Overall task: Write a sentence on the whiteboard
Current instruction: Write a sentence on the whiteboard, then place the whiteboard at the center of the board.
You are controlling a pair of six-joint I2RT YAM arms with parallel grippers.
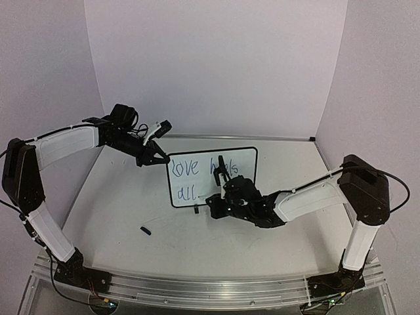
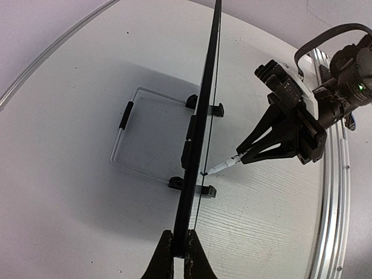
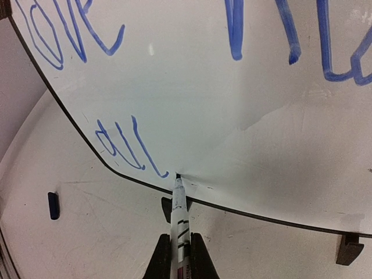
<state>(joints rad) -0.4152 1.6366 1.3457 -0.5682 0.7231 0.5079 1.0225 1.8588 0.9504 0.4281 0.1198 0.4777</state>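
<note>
Whiteboard [image 1: 246, 164] stands upright on its black feet, mid-counter [image 1: 118, 216], toward the back wall. My left pincer [image 2: 179, 244] is clamped on its thin black frame at the upper left corner. My right pincer [image 3: 181, 247] is clamped on a marker [image 3: 179, 209] - tip touching the board low down, just right of "all". The sentence [image 1: 186, 169] runs in blue, two lines - "love heals" above, "all" below. A small dark piece [image 1: 145, 230] lies on the counter, well apart from the board, front left.
</note>
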